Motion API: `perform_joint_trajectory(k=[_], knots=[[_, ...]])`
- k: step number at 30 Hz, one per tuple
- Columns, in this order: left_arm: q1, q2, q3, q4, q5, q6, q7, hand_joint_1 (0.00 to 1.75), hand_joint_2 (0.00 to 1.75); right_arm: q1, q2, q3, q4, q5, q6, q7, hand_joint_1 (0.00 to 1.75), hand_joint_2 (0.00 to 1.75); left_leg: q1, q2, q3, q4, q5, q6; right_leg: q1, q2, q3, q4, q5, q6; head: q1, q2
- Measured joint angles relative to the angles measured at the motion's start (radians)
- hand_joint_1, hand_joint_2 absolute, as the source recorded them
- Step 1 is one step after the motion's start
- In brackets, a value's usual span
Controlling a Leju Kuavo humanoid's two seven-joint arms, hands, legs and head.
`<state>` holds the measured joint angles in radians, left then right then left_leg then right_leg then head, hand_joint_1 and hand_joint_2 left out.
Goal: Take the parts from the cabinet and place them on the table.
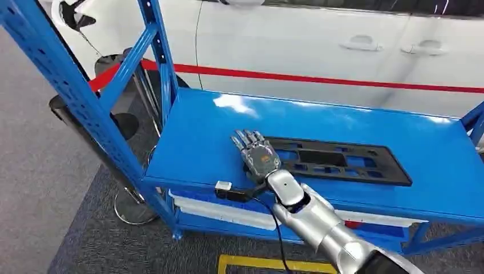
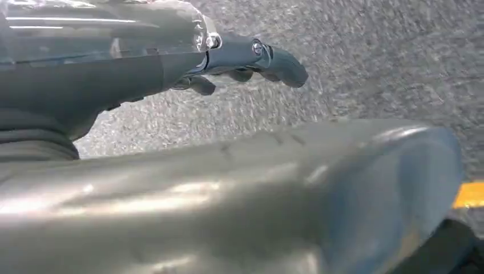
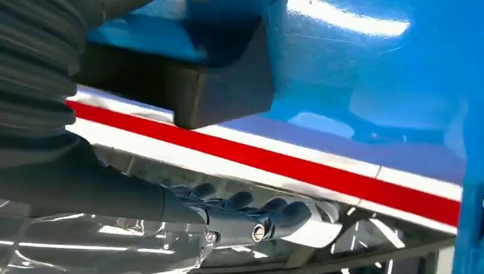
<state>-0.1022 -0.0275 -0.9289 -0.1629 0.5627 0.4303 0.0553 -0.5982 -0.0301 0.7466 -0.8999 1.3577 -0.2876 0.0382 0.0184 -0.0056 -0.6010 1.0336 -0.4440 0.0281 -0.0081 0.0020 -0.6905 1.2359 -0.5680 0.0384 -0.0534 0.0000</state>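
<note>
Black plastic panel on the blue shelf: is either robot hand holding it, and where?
Not clearly held. The right robot hand lies over the left end of the black plastic panel with its fingers extended; no closed grip shows. The left robot hand hangs over the carpet, holding nothing.

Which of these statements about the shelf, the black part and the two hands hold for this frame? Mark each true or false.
1. The black part lies flat on the blue shelf. True.
2. The right hand is at the part's left end, over its edge. True.
3. The part stands upright against the shelf post. False: it lies flat on the shelf surface.
4. The left hand grips the black part. False: it hangs over grey carpet and holds nothing visible.
5. A white car with a red stripe stands behind the shelf. True.
6. Several black parts are stacked on the shelf. False: one is visible.
</note>
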Motion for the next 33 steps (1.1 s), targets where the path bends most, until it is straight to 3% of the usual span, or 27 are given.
perform_joint_trajectory(k=[1,2,3,4,6,7,10,11,12,13,16,17,18,19,21,22,23,26,28,31,32,33], knots=[[0.0,0.0,0.0,0.0,0.001,0.0,-0.001,0.0,0.0,-0.002,0.0,0.002,0.005,0.001,0.011,0.003,0.0,1.75,0.0,0.0,0.0,0.0,-0.001,0.001,-0.003,0.0,-0.035,0.065,-0.02,0.004,0.0,0.0],[0.001,0.0,0.0,0.0,0.004,0.001,-0.001,0.0,0.0,-0.005,0.0,0.004,0.009,0.004,0.023,0.006,0.0,1.75,0.0,0.0,0.001,0.0,-0.001,0.001,-0.006,0.0,-0.052,0.091,-0.016,0.006,0.0,0.0],[0.001,0.001,0.0,0.0,0.005,0.002,-0.002,0.0,0.0,-0.011,0.001,0.008,0.01,0.005,0.033,0.011,0.0,1.75,0.0,0.0,0.002,0.0,-0.002,0.0,-0.008,-0.001,-0.044,0.067,0.01,0.006,0.0,0.0],[0.001,0.001,0.0,0.0,0.006,0.004,-0.002,0.0,0.0,-0.017,0.001,0.011,0.011,0.005,0.046,0.016,0.0,1.75,0.0,-0.001,0.004,0.0,-0.003,-0.001,-0.009,-0.002,-0.016,0.007,0.049,0.005,0.0,0.0],[0.0,0.0,0.0,0.0,0.008,0.005,-0.005,0.0,0.0,-0.029,0.003,0.016,0.011,0.007,0.062,0.02,0.0,1.75,0.001,-0.002,0.011,0.0,-0.005,-0.005,-0.007,-0.001,0.078,-0.177,0.135,-0.005,0.0,0.0],[-0.001,0.0,0.0,0.0,0.009,0.005,-0.005,0.0,0.0,-0.033,0.003,0.019,0.012,0.007,0.066,0.021,0.0,1.75,-0.002,-0.003,0.011,-0.001,-0.007,-0.009,-0.002,-0.001,0.094,-0.213,0.121,-0.01,0.0,0.0],[0.0,0.001,0.0,0.0,0.014,0.008,-0.006,0.0,0.0,-0.034,0.007,0.025,0.013,0.007,0.082,0.028,0.0,1.75,-0.001,-0.003,0.014,-0.008,-0.006,-0.029,0.006,-0.001,0.092,-0.215,0.125,-0.024,0.0,0.0],[-0.001,0.001,0.0,0.0,0.016,0.008,-0.008,0.0,0.0,-0.035,0.007,0.026,0.013,0.005,0.091,0.035,0.0,1.75,-0.001,-0.003,0.019,-0.014,-0.005,-0.036,0.006,0.0,0.095,-0.223,0.129,-0.031,0.0,0.0],[-0.001,0.001,0.0,0.0,0.018,0.01,-0.01,0.0,0.0,-0.036,0.01,0.027,0.011,0.002,0.101,0.039,0.0,1.75,-0.001,-0.002,0.016,-0.005,-0.013,-0.04,-0.006,-0.002,0.105,-0.236,0.137,-0.041,-0.001,0.0],[-0.001,0.003,0.0,0.0,0.019,0.011,-0.011,0.0,0.0,-0.038,0.012,0.032,0.01,-0.003,0.115,0.047,0.0,1.75,0.0,-0.001,0.008,0.025,-0.037,-0.041,-0.003,-0.003,0.11,-0.241,0.137,-0.045,0.0,0.0],[0.001,0.006,0.0,0.0,0.028,0.014,-0.017,0.0,0.0,-0.038,0.014,0.042,0.01,-0.007,0.143,0.07,0.0,1.75,0.0,-0.001,-0.094,0.248,-0.148,-0.044,0.001,-0.005,0.111,-0.241,0.133,-0.054,-0.001,0.0],[0.003,0.008,0.0,0.0,0.031,0.016,-0.02,0.0,0.0,-0.039,0.015,0.047,0.007,-0.006,0.16,0.079,0.0,1.75,0.0,-0.001,-0.117,0.297,-0.155,-0.046,0.002,-0.005,0.112,-0.24,0.133,-0.055,-0.002,0.0],[0.004,0.009,0.0,0.0,0.036,0.017,-0.021,0.0,0.0,-0.04,0.015,0.051,0.005,-0.006,0.177,0.088,0.0,1.75,0.001,-0.001,-0.114,0.29,-0.138,-0.046,0.002,-0.004,0.114,-0.239,0.132,-0.055,-0.001,0.0],[0.004,0.01,0.0,0.0,0.037,0.019,-0.023,0.0,0.0,-0.042,0.015,0.052,0.002,-0.006,0.192,0.095,0.0,1.75,0.001,0.0,-0.089,0.237,-0.1,-0.047,0.002,-0.003,0.117,-0.238,0.13,-0.053,-0.002,0.0],[0.002,0.013,0.001,0.0,0.039,0.022,-0.024,0.0,0.0,-0.043,0.015,0.052,-0.003,-0.006,0.208,0.106,0.0,1.75,0.004,0.001,-0.001,0.059,-0.013,-0.047,0.001,-0.001,0.122,-0.229,0.123,-0.044,-0.001,0.0],[0.002,0.013,0.001,0.0,0.04,0.025,-0.025,0.0,0.0,-0.044,0.015,0.052,-0.004,-0.006,0.212,0.11,0.0,1.75,0.004,0.003,0.022,0.009,-0.022,-0.044,0.005,-0.001,0.118,-0.22,0.117,-0.038,-0.001,0.0],[0.001,0.013,0.002,0.0,0.046,0.028,-0.027,0.0,0.0,-0.049,0.014,0.052,-0.005,-0.006,0.215,0.118,0.0,1.75,0.003,0.0,0.023,0.006,-0.019,-0.034,0.009,0.003,0.113,-0.213,0.113,-0.033,0.001,0.0],[0.002,0.015,0.002,0.0,0.051,0.035,-0.028,0.0,0.0,-0.048,0.013,0.052,-0.005,-0.006,0.222,0.125,0.0,1.75,-0.002,0.0,0.023,0.006,-0.017,-0.019,0.008,0.004,0.116,-0.219,0.118,-0.023,0.002,0.0],[0.0,0.014,0.003,0.0,0.053,0.037,-0.03,0.0,0.0,-0.049,0.009,0.052,-0.005,-0.004,0.229,0.13,0.0,1.75,0.004,0.002,0.024,-0.001,-0.01,-0.007,0.004,0.002,0.107,-0.191,0.093,-0.013,0.003,0.0],[0.001,0.014,0.003,0.0,0.058,0.04,-0.033,0.0,0.0,-0.049,0.007,0.053,-0.001,0.007,0.259,0.158,0.0,1.75,0.003,0.004,0.017,-0.001,-0.009,-0.002,0.001,0.001,-0.002,0.033,-0.022,0.002,0.005,0.0],[0.001,0.015,0.004,0.0,0.059,0.041,-0.034,0.0,0.0,-0.049,0.006,0.055,0.001,0.01,0.269,0.162,0.0,1.75,0.003,0.004,0.016,-0.001,-0.009,-0.001,0.001,0.001,-0.03,0.089,-0.035,0.003,0.005,0.0],[0.002,0.016,0.005,0.001,0.059,0.043,-0.034,0.0,0.0,-0.049,0.006,0.057,0.002,0.011,0.272,0.162,0.0,1.75,0.002,0.004,0.017,-0.001,-0.009,-0.001,0.001,0.001,-0.033,0.094,-0.022,0.001,0.005,0.0]])
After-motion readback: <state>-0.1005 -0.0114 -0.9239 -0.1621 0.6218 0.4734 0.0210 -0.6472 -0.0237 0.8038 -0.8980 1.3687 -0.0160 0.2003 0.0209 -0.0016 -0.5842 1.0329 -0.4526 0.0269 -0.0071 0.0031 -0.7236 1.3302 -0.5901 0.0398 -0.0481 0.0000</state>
